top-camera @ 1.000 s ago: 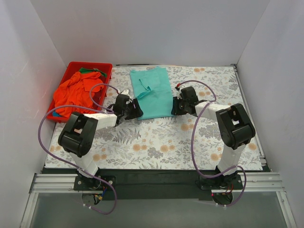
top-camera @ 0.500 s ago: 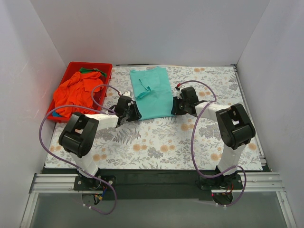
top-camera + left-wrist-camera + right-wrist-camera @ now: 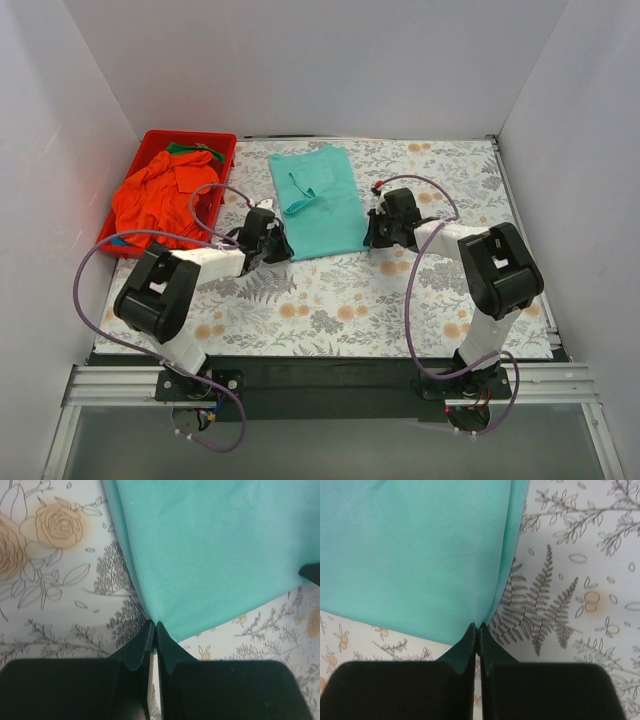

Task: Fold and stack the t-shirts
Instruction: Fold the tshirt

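Observation:
A teal t-shirt (image 3: 320,200) lies folded lengthwise into a long strip on the flowered table cover, running from the back towards the middle. My left gripper (image 3: 284,250) is shut on its near left corner (image 3: 155,622), the black jaws pinched together on the hem. At the near right corner (image 3: 480,622) my right gripper (image 3: 368,238) is likewise shut on the cloth. An orange-red t-shirt (image 3: 155,195) is heaped in the red bin (image 3: 222,142) at the back left, with a bit of green cloth under it.
White walls close in the table on the left, back and right. The flowered cover (image 3: 330,300) stretches behind the arms' bases. Purple cables (image 3: 415,280) loop beside both arms.
Both grippers have shut on the near corners of the teal shirt. The left gripper slid in to the shirt's edge, and the shirt's near end shifted slightly.

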Robot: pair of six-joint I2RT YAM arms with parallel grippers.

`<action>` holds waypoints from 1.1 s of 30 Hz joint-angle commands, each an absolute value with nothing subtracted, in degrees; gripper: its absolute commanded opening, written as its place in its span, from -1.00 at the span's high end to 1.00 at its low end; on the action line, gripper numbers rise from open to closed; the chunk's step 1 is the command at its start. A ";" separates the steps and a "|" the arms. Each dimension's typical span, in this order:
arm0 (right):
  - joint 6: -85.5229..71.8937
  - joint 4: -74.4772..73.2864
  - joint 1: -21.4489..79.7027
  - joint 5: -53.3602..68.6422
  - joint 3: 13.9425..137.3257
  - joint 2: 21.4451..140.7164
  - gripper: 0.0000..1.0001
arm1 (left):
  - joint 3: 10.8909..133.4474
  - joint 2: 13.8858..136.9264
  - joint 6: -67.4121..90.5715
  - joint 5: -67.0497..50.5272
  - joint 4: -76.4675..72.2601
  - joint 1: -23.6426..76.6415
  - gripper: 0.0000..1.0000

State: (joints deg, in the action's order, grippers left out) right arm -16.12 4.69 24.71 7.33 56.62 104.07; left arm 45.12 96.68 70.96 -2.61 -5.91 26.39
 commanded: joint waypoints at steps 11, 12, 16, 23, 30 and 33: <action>-16.96 1.15 25.92 6.77 45.44 80.43 0.97 | 40.70 75.51 72.07 -0.70 1.65 30.49 1.00; -17.05 0.27 26.19 6.42 44.31 77.72 0.97 | 40.87 74.54 72.33 1.04 2.37 31.11 1.00; -17.66 -3.60 28.03 4.22 42.63 70.24 0.97 | 40.17 68.57 73.47 4.04 5.79 35.14 1.00; -19.60 -11.76 32.25 -2.09 42.36 57.40 0.97 | 38.41 58.02 75.67 6.85 10.02 39.02 1.00; -20.39 -13.18 33.92 -6.85 43.59 54.14 0.97 | 37.53 55.63 76.99 5.46 9.23 41.22 1.00; -19.52 -13.01 33.75 -9.57 46.30 56.41 0.97 | 37.44 57.65 76.73 4.66 6.25 41.22 1.00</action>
